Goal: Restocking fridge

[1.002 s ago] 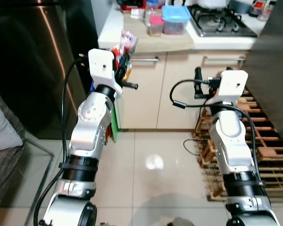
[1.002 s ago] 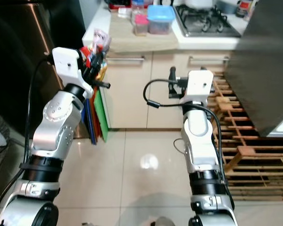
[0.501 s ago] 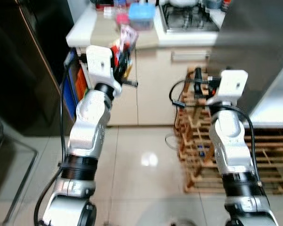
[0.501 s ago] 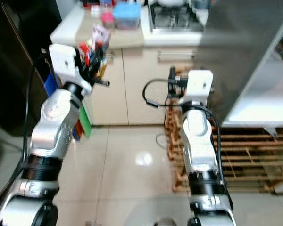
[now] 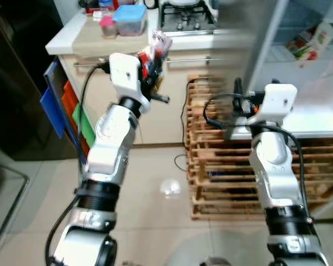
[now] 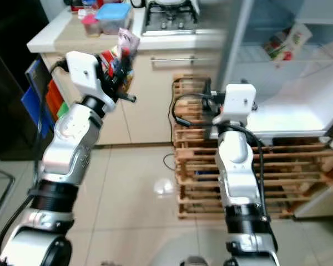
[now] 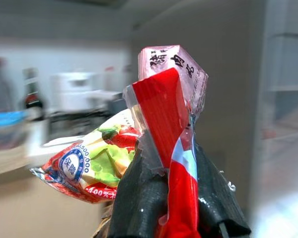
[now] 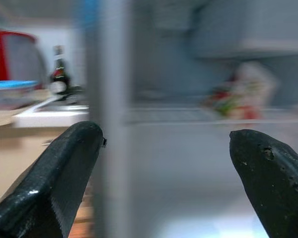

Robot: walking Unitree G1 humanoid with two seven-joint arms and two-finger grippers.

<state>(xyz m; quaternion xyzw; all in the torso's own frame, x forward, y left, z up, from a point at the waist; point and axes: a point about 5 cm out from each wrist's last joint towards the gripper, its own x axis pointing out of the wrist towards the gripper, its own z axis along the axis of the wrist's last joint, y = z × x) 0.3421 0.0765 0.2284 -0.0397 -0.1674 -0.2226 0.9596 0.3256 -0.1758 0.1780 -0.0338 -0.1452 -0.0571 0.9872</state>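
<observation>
My left gripper [image 5: 150, 71] is raised at chest height and shut on a bunch of snack packets [image 5: 157, 45]. In the left wrist view a red strip and a pink printed packet [image 7: 170, 84] stick up between the black fingers [image 7: 139, 198], and a salad-printed bag [image 7: 89, 168] hangs to one side. My right gripper [image 5: 237, 93] is held up level with it, open and holding nothing; its fingers [image 8: 54, 183] stand wide apart. The open fridge [image 5: 316, 111] is ahead on the right, with white shelves and a green and red packet [image 5: 308, 44] on an upper shelf.
A wooden slatted rack [image 5: 222, 166] stands on the floor between the cabinets and the fridge. The counter [image 5: 83, 44] carries a blue-lidded box [image 5: 129, 14] and a stove [image 5: 186, 14]. Blue, orange and green boards [image 5: 66, 108] lean at the cabinet's left. The tiled floor lies below.
The camera has swung to the right, so the counter slid left and the open fridge interior came into view. Both arms keep the same pose, the left still holding the packets.
</observation>
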